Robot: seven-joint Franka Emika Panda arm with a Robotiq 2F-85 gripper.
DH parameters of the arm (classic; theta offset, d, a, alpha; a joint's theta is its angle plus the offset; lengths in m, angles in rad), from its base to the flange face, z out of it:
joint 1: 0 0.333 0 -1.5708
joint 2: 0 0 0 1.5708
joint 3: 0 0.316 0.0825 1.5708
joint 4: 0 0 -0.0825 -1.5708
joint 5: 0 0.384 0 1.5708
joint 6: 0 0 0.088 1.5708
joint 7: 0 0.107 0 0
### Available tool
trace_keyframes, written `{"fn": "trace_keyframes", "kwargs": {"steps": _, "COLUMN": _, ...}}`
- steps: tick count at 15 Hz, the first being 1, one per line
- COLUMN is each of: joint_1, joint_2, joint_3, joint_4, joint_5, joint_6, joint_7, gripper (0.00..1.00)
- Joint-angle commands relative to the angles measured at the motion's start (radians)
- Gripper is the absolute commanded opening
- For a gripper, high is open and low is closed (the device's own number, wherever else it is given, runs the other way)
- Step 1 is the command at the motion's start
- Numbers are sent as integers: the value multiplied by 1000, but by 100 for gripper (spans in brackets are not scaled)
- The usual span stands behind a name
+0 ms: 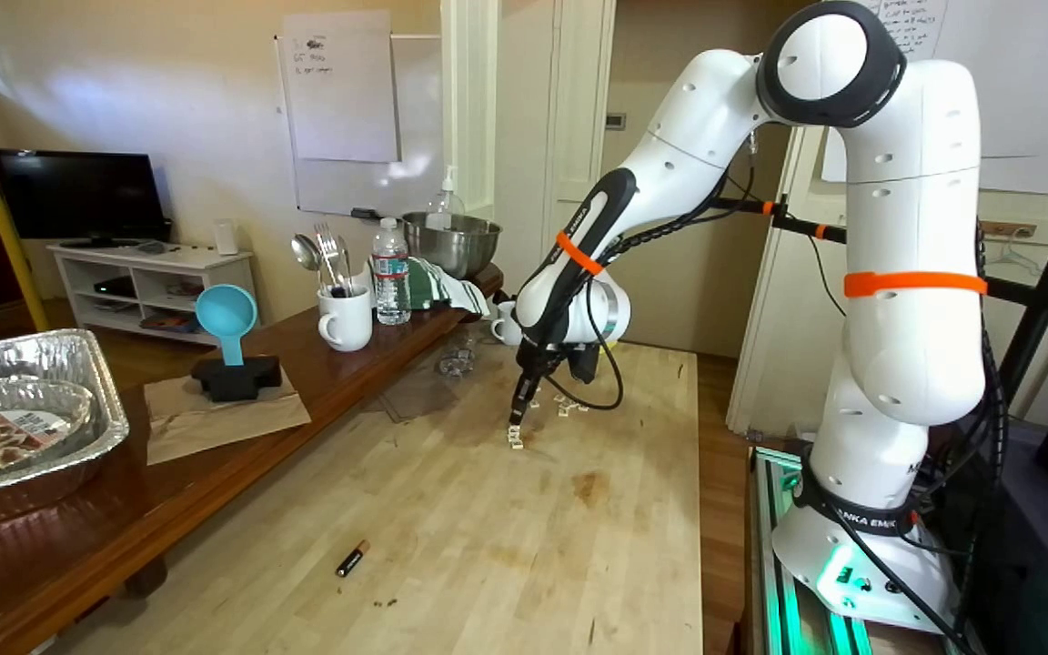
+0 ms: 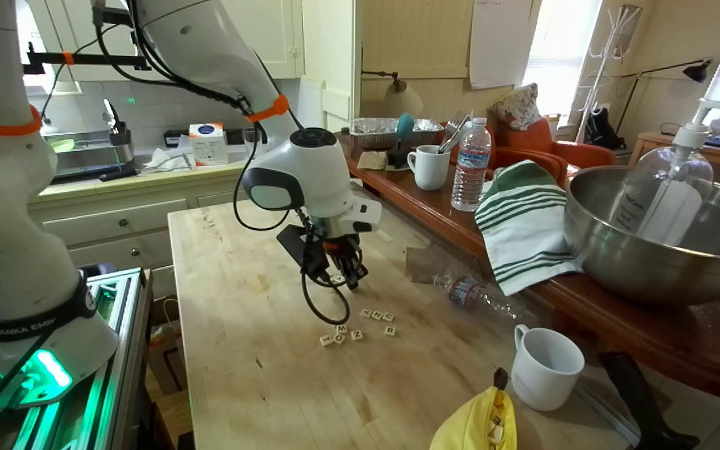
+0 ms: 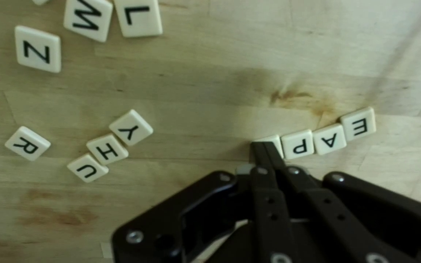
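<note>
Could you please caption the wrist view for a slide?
The closed gripper partly hides one tile in a row with tiles P, A and E on a wooden tabletop.

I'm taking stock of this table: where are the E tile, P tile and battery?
E tile [image 3: 359, 124], wrist view, its lettered face.
P tile [image 3: 298, 144], wrist view, its lettered face.
Battery [image 1: 351, 559], in an exterior view, black part.
</note>
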Motion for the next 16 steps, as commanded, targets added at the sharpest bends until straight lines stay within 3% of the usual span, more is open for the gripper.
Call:
{"fn": "trace_keyframes", "kwargs": {"steps": 1, "joint_1": -8, "joint_2": 31, "joint_3": 14, "joint_4": 11, "joint_5": 18, "joint_6": 35, "joint_7": -23, "gripper": 0}}
{"fn": "trace_keyframes", "kwargs": {"steps": 16, "joint_1": -7, "joint_2": 62, "joint_3": 39, "joint_4": 54, "joint_5": 23, "joint_6": 10, "joint_7": -14, "gripper": 0}}
